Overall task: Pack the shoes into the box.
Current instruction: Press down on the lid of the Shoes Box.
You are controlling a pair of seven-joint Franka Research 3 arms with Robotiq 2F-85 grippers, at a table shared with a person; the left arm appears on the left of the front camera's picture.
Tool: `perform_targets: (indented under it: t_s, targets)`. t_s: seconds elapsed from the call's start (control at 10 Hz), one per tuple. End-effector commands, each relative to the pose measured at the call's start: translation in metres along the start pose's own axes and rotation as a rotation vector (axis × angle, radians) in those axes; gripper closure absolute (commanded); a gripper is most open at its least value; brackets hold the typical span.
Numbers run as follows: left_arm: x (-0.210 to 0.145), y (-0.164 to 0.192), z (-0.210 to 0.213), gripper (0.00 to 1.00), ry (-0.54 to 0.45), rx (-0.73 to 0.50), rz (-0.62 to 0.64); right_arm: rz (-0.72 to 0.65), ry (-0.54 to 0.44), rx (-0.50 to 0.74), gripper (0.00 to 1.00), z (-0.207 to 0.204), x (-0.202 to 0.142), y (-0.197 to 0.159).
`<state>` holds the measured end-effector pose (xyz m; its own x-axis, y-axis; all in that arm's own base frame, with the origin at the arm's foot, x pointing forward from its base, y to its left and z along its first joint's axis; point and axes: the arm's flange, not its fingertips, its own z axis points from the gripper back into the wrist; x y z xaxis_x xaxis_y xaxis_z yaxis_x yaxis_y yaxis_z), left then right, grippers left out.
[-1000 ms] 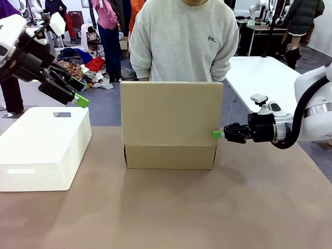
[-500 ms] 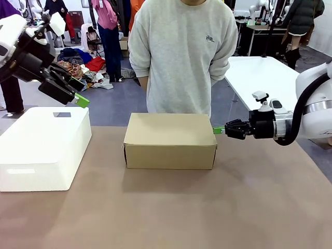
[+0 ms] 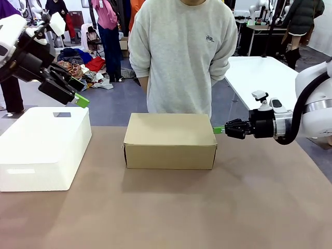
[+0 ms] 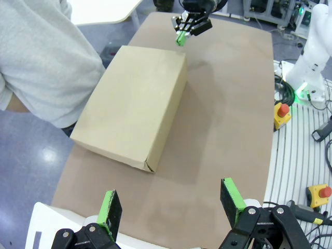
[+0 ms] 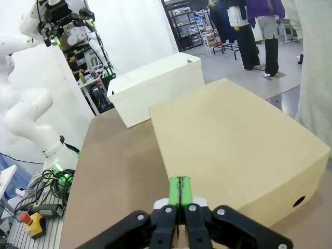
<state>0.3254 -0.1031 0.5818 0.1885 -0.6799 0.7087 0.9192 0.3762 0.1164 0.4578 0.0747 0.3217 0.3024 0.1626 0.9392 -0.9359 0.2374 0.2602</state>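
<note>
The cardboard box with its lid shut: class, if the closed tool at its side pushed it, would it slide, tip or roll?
The box is low, wide and flat-bottomed, so it would probably slide, not tip or roll. Pushed near a corner by the right tool, it may swivel. Its cardboard walls look fairly stiff.

Brown cardboard box (image 3: pixel 170 140), lid closed, mid-table

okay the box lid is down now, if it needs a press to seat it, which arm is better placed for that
Probably the right. The right gripper, fingers shut, sits at the top right edge of the box. The left gripper is open, raised above the white box, well off to the side.
</note>
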Motion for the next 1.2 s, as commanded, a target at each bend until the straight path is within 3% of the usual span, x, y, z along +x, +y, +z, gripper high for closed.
perform_targets:
  t_s: [0.0,0.7,0.9,1.0,1.1]
  targets:
    - [0.0,0.001,0.0,0.0,-0.014,-0.011,-0.012,0.004,-0.01,0.004,1.0,0.0,0.0,0.0]
    - [0.0,0.0,0.0,0.0,0.0,0.0,0.0,-0.002,0.0,0.001,1.0,0.0,-0.001,0.0]
    - [0.015,0.013,-0.014,0.0,0.014,0.044,0.115,-0.091,0.112,0.0,1.0,0.002,0.026,0.014]
    - [0.02,0.016,-0.019,0.12,0.006,0.049,0.14,-0.079,0.177,-0.018,1.0,0.004,0.037,0.022]
    - [0.025,0.02,-0.021,0.31,-0.002,0.049,0.183,-0.07,0.238,-0.058,0.92,0.007,0.048,0.033]
